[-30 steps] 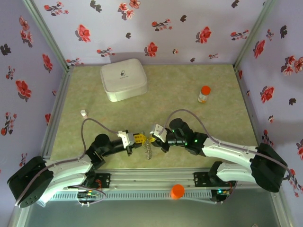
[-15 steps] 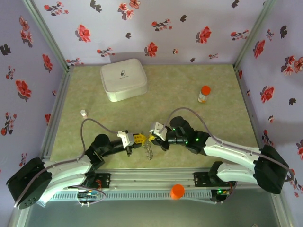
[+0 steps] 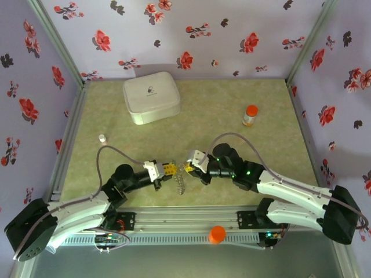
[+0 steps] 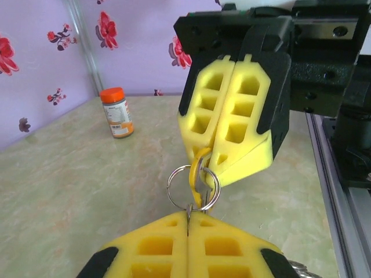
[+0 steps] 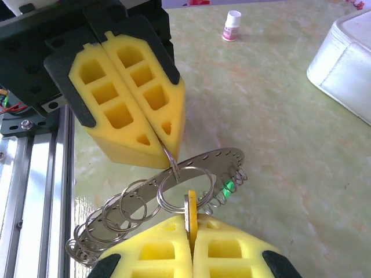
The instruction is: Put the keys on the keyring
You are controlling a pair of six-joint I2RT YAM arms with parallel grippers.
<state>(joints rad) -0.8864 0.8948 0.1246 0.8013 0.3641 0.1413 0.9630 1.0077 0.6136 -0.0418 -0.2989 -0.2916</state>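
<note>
Top view, left jaws and right jaws tip to tip above the bench (image 3: 261,104), keyring (image 3: 181,182) hanging just below them, left wrist view, left jaws clenched on a small split ring (image 4: 169,186), right wrist view, right jaws clenched on the yellow key (image 5: 192,211), green key (image 5: 228,186) just beyond.

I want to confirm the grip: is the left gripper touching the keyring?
Touching. In the right wrist view, the left gripper pinches a small loop of the keyring.

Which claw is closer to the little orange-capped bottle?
Right. The right gripper sits left of the bottle, nearer the robot; the left gripper faces it tip to tip, farther left.
</note>
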